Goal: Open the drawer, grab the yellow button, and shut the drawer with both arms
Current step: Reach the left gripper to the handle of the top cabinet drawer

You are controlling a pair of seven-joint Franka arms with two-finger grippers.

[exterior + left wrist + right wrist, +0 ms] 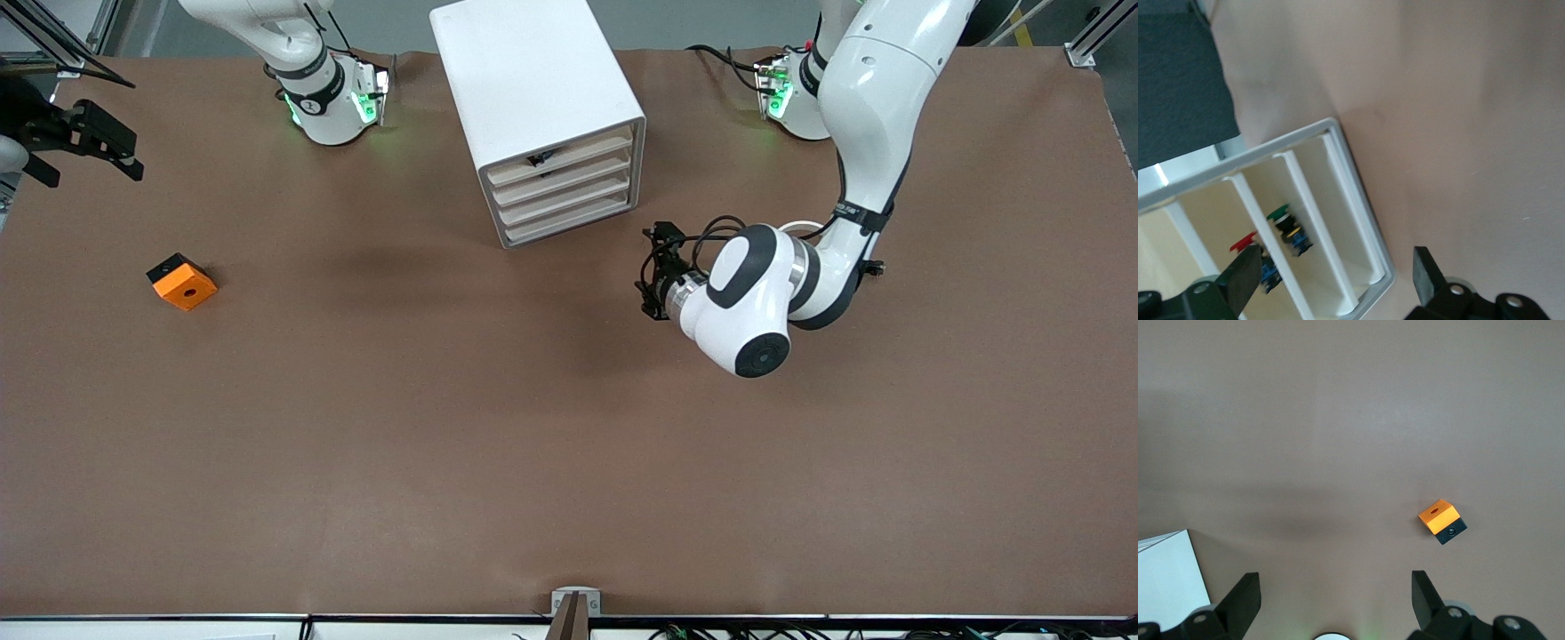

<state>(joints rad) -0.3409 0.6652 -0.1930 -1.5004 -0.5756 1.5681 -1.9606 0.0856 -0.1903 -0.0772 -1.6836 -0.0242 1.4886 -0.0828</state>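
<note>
The white drawer cabinet stands between the arms' bases, and its stacked slots are open at the front. My left gripper hovers open and empty just in front of the cabinet. In the left wrist view it faces the cabinet's front. Inside two neighbouring slots are a red-capped button and a green-capped one. My right gripper is open and empty over the table's edge at the right arm's end. It also shows in the right wrist view.
An orange square block with a centre hole lies on the brown table toward the right arm's end, and it also shows in the right wrist view. A corner of the cabinet shows there too.
</note>
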